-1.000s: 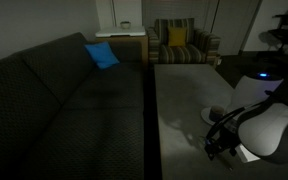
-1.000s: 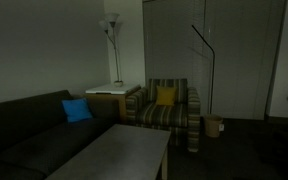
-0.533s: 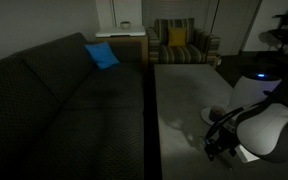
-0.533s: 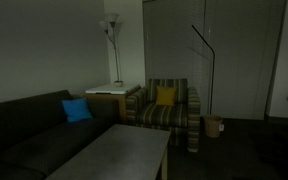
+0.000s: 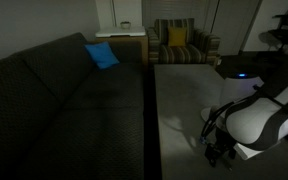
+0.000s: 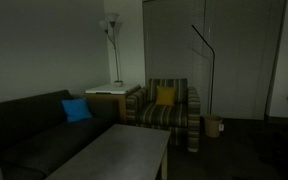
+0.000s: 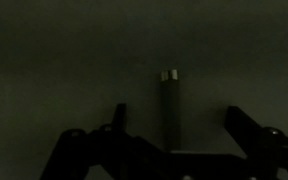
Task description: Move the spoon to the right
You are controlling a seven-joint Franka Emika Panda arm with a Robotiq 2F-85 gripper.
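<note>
The room is dark. In the wrist view the spoon (image 7: 170, 108) shows as a thin dark handle lying on the table and pointing away from me. My gripper (image 7: 177, 125) is open, one finger (image 7: 118, 116) on each side of the handle, not touching it. In an exterior view the gripper (image 5: 219, 150) hangs low over the near right part of the grey table (image 5: 179, 95). The spoon is too dim to make out there. The other exterior view shows no gripper.
A dark sofa (image 5: 54, 90) with a blue cushion (image 5: 101, 55) runs along the table's left side. A striped armchair (image 5: 180, 42) with a yellow cushion stands beyond the far end. A floor lamp (image 6: 111, 40) and a side table (image 6: 112, 93) stand behind.
The arm has swung and lowered, and the gripper has come down closer to the table surface.
</note>
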